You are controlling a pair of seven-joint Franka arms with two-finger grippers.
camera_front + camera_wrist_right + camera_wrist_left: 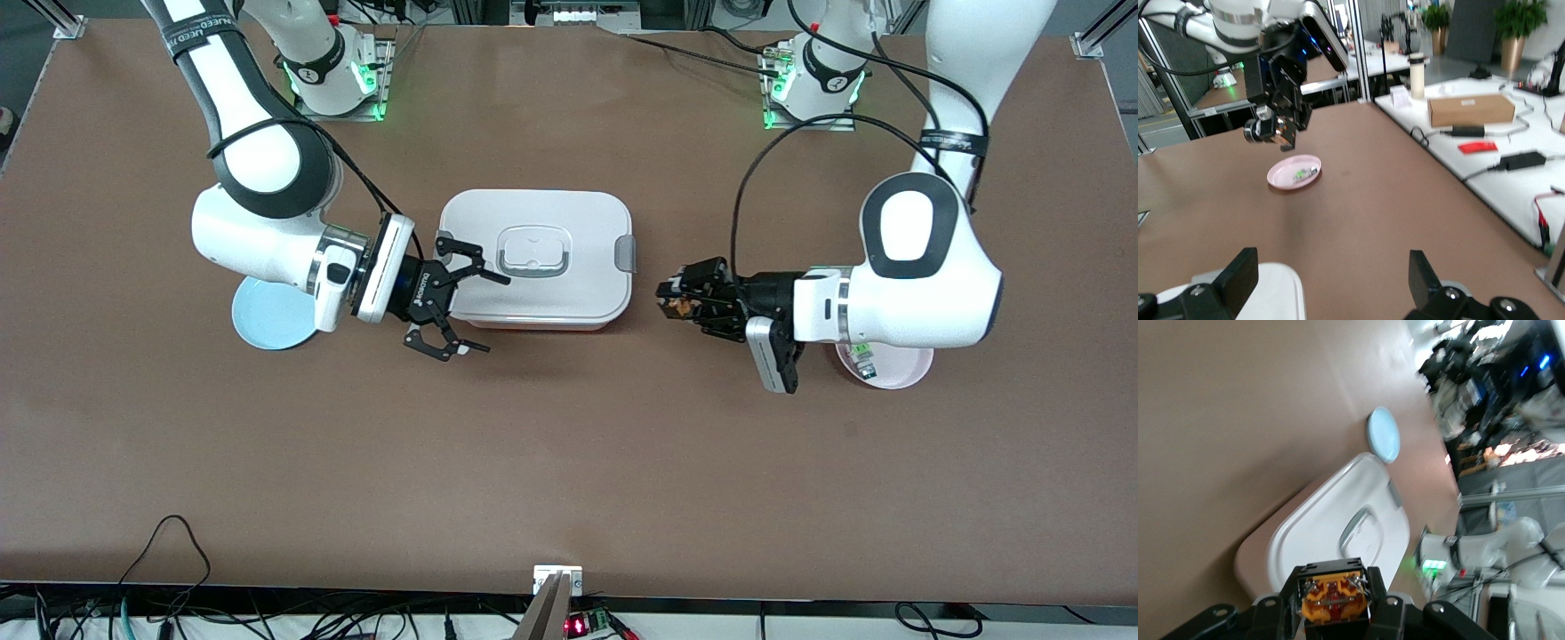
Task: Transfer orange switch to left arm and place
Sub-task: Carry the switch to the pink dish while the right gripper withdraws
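The orange switch (pixel 681 308) is clamped in my left gripper (pixel 667 302), which is shut on it and hangs over bare table between the box (pixel 533 258) and the pink plate (pixel 893 366). In the left wrist view the orange switch (pixel 1333 601) fills the jaws, its orange face and metal contacts showing, with the box (pixel 1338 533) below. My right gripper (pixel 494 314) is open and empty over the box's corner at the right arm's end. The right wrist view looks between its open fingers (pixel 1238 273) at the left gripper (pixel 1277 130) with the switch.
A blue plate (pixel 265 318) lies under the right arm's wrist. The pink plate (pixel 1294 172) holds a small clear part with green. Cables and a small bracket (pixel 557 582) sit at the table's edge nearest the front camera.
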